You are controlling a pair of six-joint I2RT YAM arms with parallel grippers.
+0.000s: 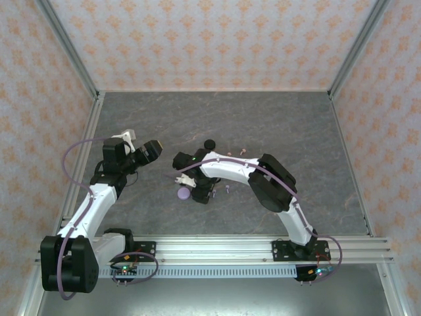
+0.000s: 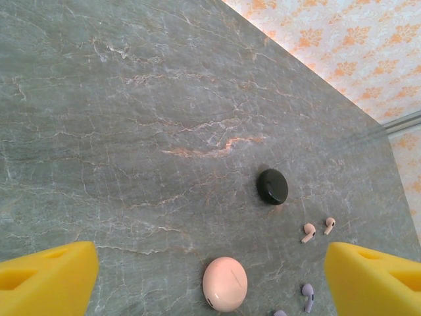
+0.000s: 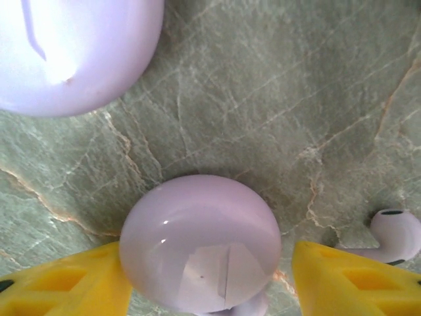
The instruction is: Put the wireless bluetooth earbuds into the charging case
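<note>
Our right gripper (image 3: 207,270) sits over the round pink case (image 3: 197,224), jaws half open on each side, holding nothing yet. A purple earbud (image 3: 396,236) lies just outside one finger, stem toward the case. Our left gripper (image 2: 210,266) hangs wide open, empty, farther away.

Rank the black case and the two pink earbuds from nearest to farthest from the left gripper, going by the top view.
1. The black case, to the right of the left gripper.
2. The first pink earbud, just right of that case.
3. The second pink earbud, farthest right in the row.
</note>
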